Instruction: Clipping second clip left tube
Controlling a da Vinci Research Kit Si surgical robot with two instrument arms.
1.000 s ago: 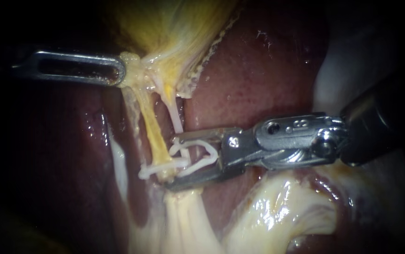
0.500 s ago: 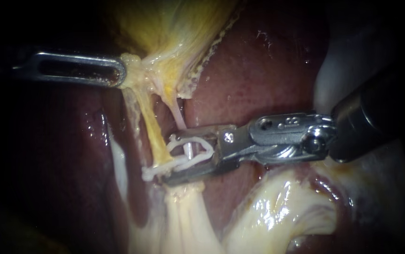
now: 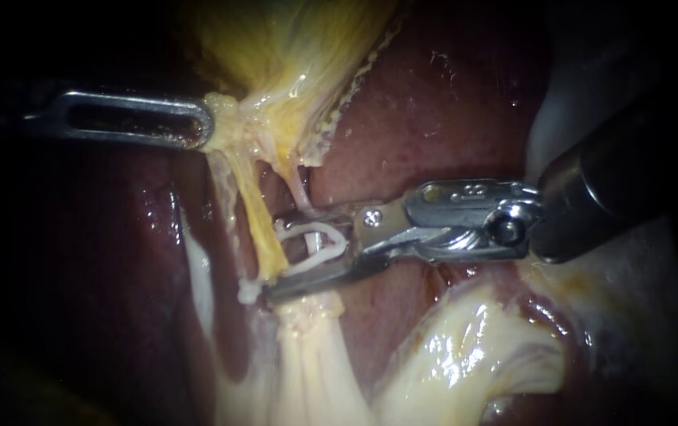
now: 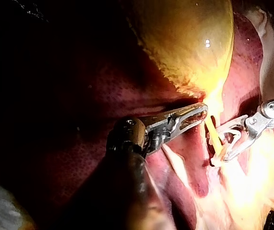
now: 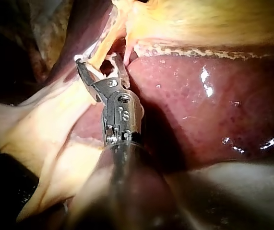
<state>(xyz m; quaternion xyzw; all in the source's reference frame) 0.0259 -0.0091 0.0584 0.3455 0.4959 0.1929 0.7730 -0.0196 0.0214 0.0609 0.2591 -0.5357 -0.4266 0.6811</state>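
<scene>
The liver is dark maroon, finely speckled. The gallbladder is streaky yellow with a dotted cream fringe. The left tube is amber, the clip white. The left instrument and right instrument are shiny silver, their shafts black.

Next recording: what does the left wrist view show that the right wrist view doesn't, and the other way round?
Only the left wrist view: the left instrument, jaws shut on tissue just under the gallbladder. Only the right wrist view: the right instrument seen back to its dark shaft. Both: the right instrument's jaws holding a white clip at the yellow tube, with liver alongside.
</scene>
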